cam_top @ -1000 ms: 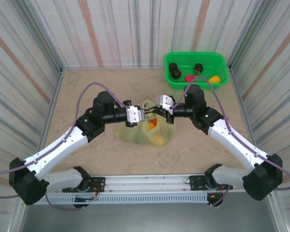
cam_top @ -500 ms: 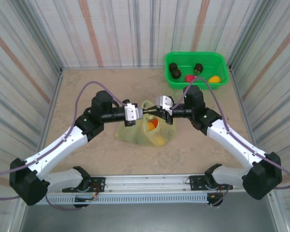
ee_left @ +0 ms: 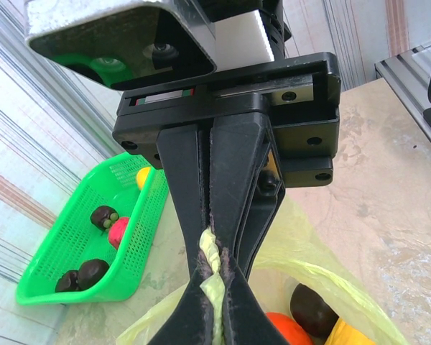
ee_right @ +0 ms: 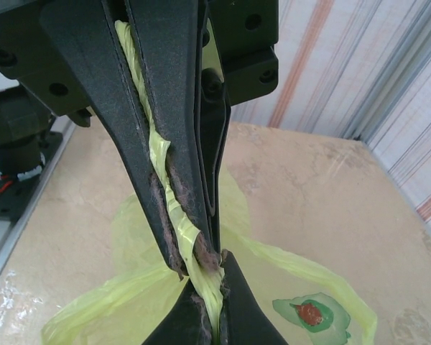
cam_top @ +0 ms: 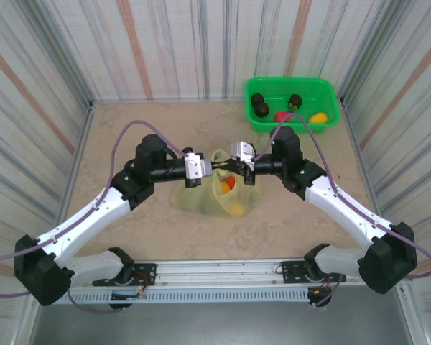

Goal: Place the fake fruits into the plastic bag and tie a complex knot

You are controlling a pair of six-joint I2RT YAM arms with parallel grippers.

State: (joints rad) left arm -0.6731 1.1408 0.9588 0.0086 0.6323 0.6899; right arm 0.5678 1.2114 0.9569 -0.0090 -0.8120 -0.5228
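The plastic bag (cam_top: 217, 195) lies mid-table, pale yellow-green, with orange and yellow fake fruits (cam_top: 228, 185) showing through it. Above its mouth my left gripper (cam_top: 212, 168) and right gripper (cam_top: 227, 167) meet tip to tip. In the left wrist view my left gripper (ee_left: 215, 305) is shut on a twisted strip of the bag (ee_left: 212, 253); an orange fruit (ee_left: 287, 330) and a dark one (ee_left: 312, 309) sit inside the bag. In the right wrist view my right gripper (ee_right: 210, 309) is shut on the bag's twisted handle (ee_right: 178, 215), which runs up between the left gripper's fingers.
A bright green basket (cam_top: 325, 92) stands at the back right with dark, red and yellow fruits (cam_top: 280, 115) in it; it is also in the left wrist view (ee_left: 57, 277). Striped walls close in the table on three sides.
Both grippers have stayed almost still with the bag's top between them. The bag's body has stayed in place.
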